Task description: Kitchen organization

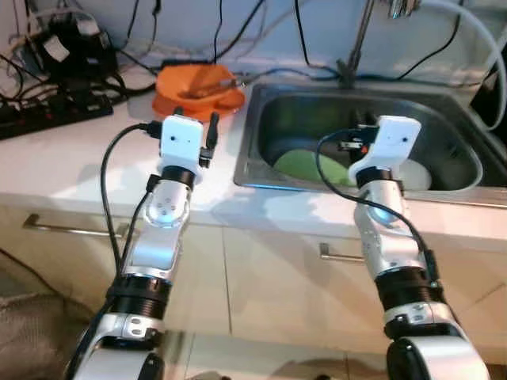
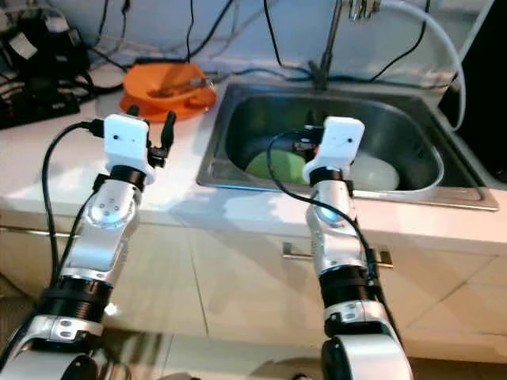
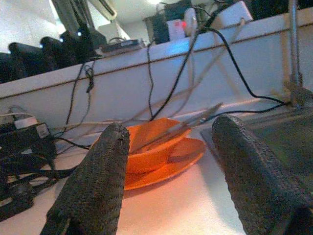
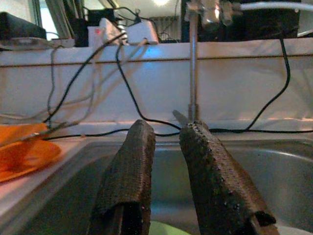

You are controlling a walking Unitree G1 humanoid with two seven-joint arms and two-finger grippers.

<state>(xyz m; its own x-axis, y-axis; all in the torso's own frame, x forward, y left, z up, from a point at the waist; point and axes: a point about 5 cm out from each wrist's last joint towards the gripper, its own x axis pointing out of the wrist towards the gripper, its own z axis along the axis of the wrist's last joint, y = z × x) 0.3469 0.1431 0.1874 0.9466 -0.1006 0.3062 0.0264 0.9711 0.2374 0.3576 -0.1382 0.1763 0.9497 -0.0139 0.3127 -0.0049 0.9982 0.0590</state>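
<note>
The left gripper (image 3: 166,181) hovers over the white counter (image 1: 71,158), its 2 fingers spread wide and empty. Straight ahead, by the steel sink's (image 1: 261,170) back-left corner, sit the stacked orange plastic bowl and plate (image 1: 198,91). The right gripper (image 4: 168,176), nearly closed and empty, hangs over the basin, farther from them.

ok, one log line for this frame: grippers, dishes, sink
left gripper open, over counter facing orange bowl | right gripper slightly open, over sink | green plate, white plate in sink

I see even, bright indoor light with a cool blue cast. Glare whitens the worktop (image 1: 71,158) near its front edge. In my wrist views the near fingers (image 3: 93,186) are sharp, distant windows overexposed.
</note>
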